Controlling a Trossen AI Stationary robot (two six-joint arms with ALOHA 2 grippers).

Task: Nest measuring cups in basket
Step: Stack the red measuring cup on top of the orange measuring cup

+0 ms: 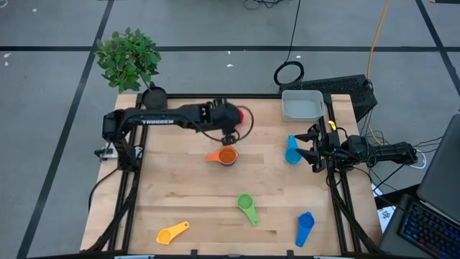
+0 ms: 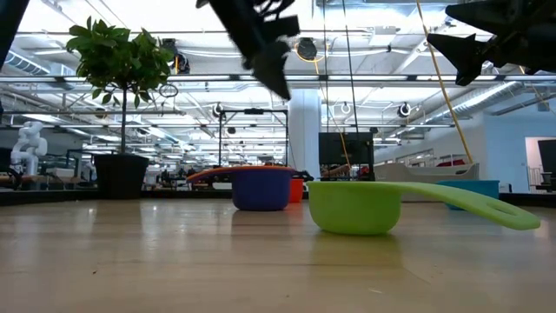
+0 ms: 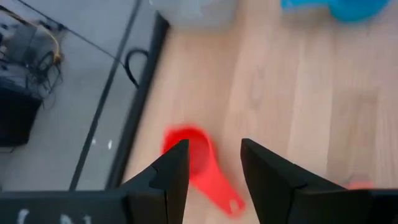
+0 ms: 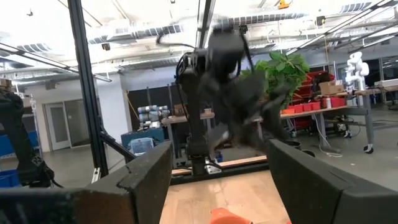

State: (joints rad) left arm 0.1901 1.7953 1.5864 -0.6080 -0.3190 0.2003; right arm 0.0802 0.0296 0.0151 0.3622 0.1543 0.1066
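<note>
Basket (image 1: 302, 106) sits at the far right corner of the table (image 1: 194, 208), with no cup visible in it from above.

Cups on the table:
- Orange cup (image 1: 224, 155) near the middle, sitting inside a dark blue cup (image 2: 260, 188): one nest made, outside the basket.
- Red cup (image 3: 194, 155) just beyond that pair, partly hidden under the left wrist in the high view.
- Light blue cup (image 1: 292, 151) right of centre, near the right gripper.
- Green cup (image 1: 246, 206) near-centre.
- Yellow cup (image 1: 172, 232) at the near left.
- Blue cup (image 1: 305, 228) at the near right.

Left gripper (image 1: 228, 137) hangs above the table over the red cup; the wrist view looks down on that cup between the fingers (image 3: 171, 174), which stand apart and hold nothing. Right gripper (image 1: 313, 150) hovers off the table at the right edge, jaws spread wide, empty, beside the light blue cup.

Judged step: early, gathering cups. The left arm appears to be lining up on the red cup. The next move would call for a descent with the jaws straddling the cup wall or handle, then closing. Alignment matters: the handle points back toward the gripper at an angle, so a wrist turn may be needed.

Plant pot (image 1: 154, 97) stands at the far left corner, clear of the work.
</note>
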